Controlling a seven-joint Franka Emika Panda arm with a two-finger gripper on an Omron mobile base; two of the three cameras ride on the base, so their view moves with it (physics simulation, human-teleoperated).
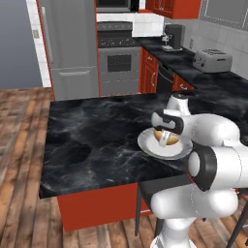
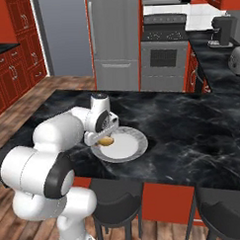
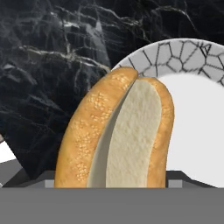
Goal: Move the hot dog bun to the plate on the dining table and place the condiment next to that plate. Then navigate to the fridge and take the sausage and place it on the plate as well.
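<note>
While the gripper (image 1: 164,138) hangs low over the plate (image 1: 147,144) near the table's (image 1: 92,140) near edge, its fingers pinch the bun (image 3: 118,135), which fills the hand view with its split side up, pale inside between tan sesame crusts. From the right base view the bun (image 2: 106,141) sits at the plate's (image 2: 128,146) left rim, though whether it touches the plate I cannot tell. Beyond the table stand the fridge (image 1: 72,43) on the far left and an oven (image 1: 118,60) beside it
</note>
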